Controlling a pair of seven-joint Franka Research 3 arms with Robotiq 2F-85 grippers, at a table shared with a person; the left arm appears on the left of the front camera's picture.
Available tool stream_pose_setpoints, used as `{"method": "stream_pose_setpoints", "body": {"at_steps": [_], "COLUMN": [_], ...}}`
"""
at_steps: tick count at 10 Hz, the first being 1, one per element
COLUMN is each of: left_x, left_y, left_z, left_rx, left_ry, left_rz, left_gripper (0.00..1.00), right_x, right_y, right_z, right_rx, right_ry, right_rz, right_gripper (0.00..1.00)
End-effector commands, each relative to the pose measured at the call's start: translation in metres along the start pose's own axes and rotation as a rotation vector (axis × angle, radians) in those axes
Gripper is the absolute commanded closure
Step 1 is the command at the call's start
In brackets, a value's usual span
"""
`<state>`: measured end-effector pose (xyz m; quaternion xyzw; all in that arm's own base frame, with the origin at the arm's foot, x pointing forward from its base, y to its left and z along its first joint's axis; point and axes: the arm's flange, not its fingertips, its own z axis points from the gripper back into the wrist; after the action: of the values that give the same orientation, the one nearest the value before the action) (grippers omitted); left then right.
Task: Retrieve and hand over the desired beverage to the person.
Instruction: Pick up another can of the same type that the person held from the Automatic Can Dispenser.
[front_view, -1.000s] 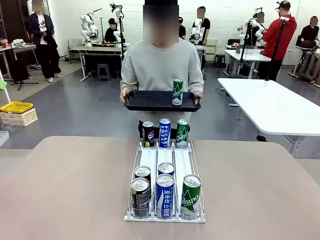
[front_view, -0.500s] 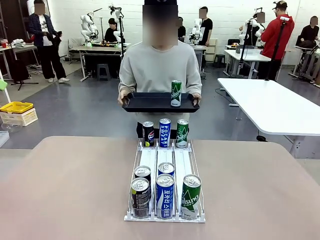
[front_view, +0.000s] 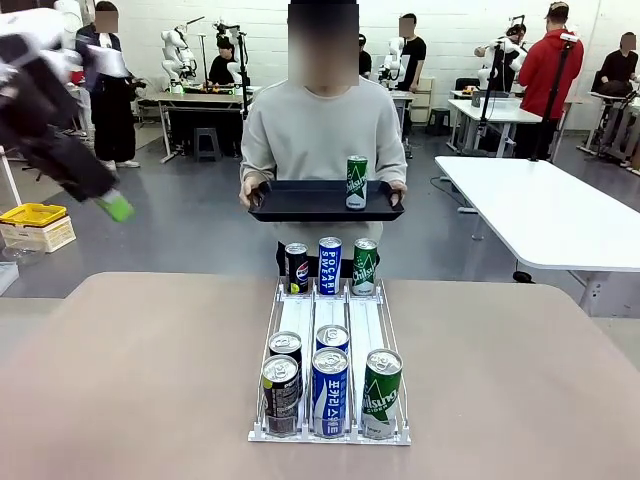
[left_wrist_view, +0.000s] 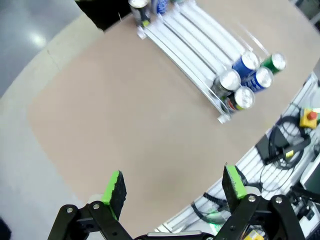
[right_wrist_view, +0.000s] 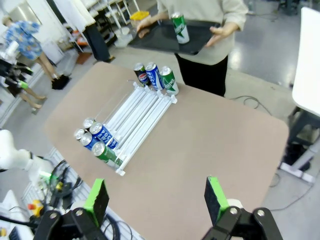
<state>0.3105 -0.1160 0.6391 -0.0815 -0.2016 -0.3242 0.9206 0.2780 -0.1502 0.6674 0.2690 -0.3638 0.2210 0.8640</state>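
New: left arm (front_view: 45, 120) was swung into front view, blurred; reach likely just started. Held spread, empty: left claw (left_wrist_view: 175, 185), right claw (right_wrist_view: 156, 199). In rack (front_view: 297, 315) on table (front_view: 130, 370), cans (front_view: 329, 392) were left; green can (front_view: 356, 183) was stood on tray (front_view: 300, 205) held by person (front_view: 320, 130).

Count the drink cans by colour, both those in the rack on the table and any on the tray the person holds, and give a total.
Black cans: 3, all in the rack
Blue cans: 3, all in the rack
Green cans: 3, two in the rack and one on the tray
Total: 9 cans
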Motion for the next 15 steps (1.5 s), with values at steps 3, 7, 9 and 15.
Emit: {"method": "stream_pose_setpoints", "body": {"at_steps": [3,7,9,15], "left_x": [0.047,0.052,0.046,0.046], "left_y": [-0.102,-0.144,-0.143,-0.143], "left_z": [-0.056,-0.100,-0.102,-0.102], "left_rx": [0.115,0.116,0.133,0.133], "left_ry": [0.200,0.183,0.215,0.215], "left_rz": [0.313,0.517,0.488,0.488], "left_gripper": [0.00,0.00,0.00,0.00], "right_x": [0.002,0.002,0.002,0.002], "right_y": [-0.003,-0.003,-0.003,-0.003], "right_z": [0.000,0.000,0.000,0.000], "right_rx": [-0.003,-0.003,-0.003,-0.003], "right_ry": [0.004,0.004,0.004,0.004], "right_rz": [-0.004,-0.004,-0.004,-0.004], "right_gripper": [0.00,0.00,0.00,0.00]}}
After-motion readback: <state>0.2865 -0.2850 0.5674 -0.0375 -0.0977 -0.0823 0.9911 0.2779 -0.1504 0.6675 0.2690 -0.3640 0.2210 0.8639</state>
